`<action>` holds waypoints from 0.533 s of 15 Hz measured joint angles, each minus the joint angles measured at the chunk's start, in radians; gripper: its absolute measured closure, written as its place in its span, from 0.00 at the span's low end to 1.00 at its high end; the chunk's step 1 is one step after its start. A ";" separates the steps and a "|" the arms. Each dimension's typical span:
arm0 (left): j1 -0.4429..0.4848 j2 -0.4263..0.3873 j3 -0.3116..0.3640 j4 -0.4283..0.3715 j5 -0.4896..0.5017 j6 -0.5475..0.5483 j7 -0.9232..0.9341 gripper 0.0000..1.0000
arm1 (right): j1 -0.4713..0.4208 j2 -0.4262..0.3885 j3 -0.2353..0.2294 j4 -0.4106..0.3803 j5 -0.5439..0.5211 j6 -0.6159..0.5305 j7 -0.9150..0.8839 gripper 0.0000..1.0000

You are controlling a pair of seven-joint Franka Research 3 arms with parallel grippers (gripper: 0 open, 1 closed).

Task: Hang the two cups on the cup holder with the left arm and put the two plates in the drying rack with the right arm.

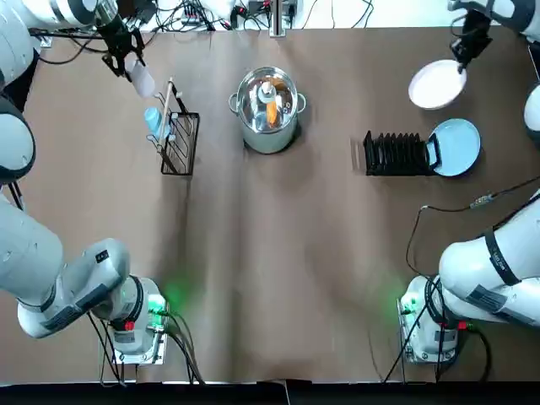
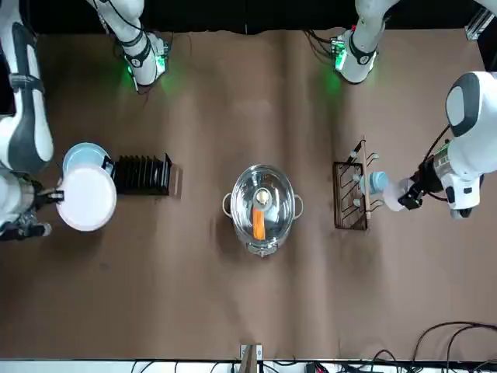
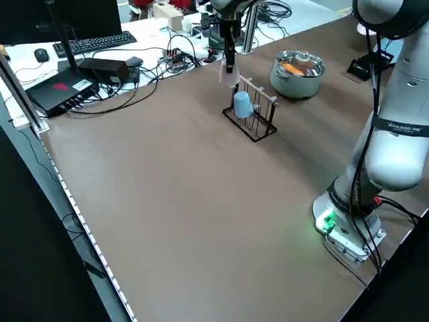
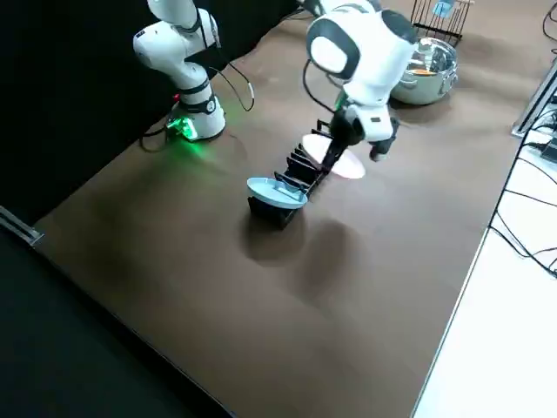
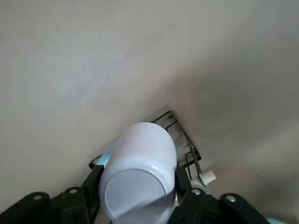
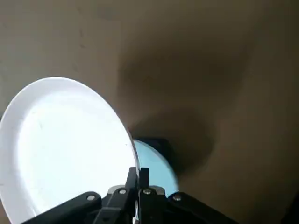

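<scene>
Meanwhile — white cup (image 5: pixel 140 163) in the left tool (image 5: pixel 137 186), white plate (image 6: pixel 65 149) in the right tool (image 6: pixel 138 179).

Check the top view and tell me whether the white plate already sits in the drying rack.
No, the right end effector holds the white plate away from it.

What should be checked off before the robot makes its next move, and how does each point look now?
- Pale cup gripped by the left hand: ok
- Blue cup on the cup stand: ok
- Blue plate in the black rack: ok
- White plate gripped by the right hand: ok
- White plate in the rack: not ok, it's in the hand
- Pale cup lined up with a free peg: cannot tell
</scene>
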 joint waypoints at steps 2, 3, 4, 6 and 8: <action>-0.011 0.010 0.000 -0.013 0.000 0.034 -0.060 0.34 | -0.020 -0.015 0.000 -0.041 -0.075 0.000 -0.056 0.97; -0.016 0.014 0.000 -0.021 0.000 0.050 -0.082 0.34 | -0.020 -0.024 0.000 -0.073 -0.114 0.008 -0.062 0.97; -0.020 0.018 0.000 -0.029 0.000 0.062 -0.094 0.34 | -0.017 -0.035 0.003 -0.109 -0.148 0.019 -0.064 0.97; -0.023 0.023 0.000 -0.050 0.010 0.090 -0.110 0.34 | 0.004 -0.062 0.011 -0.183 -0.272 0.029 -0.068 0.97; -0.023 0.026 0.000 -0.079 0.043 0.126 -0.140 0.34 | 0.038 -0.085 0.015 -0.248 -0.364 0.033 -0.066 0.97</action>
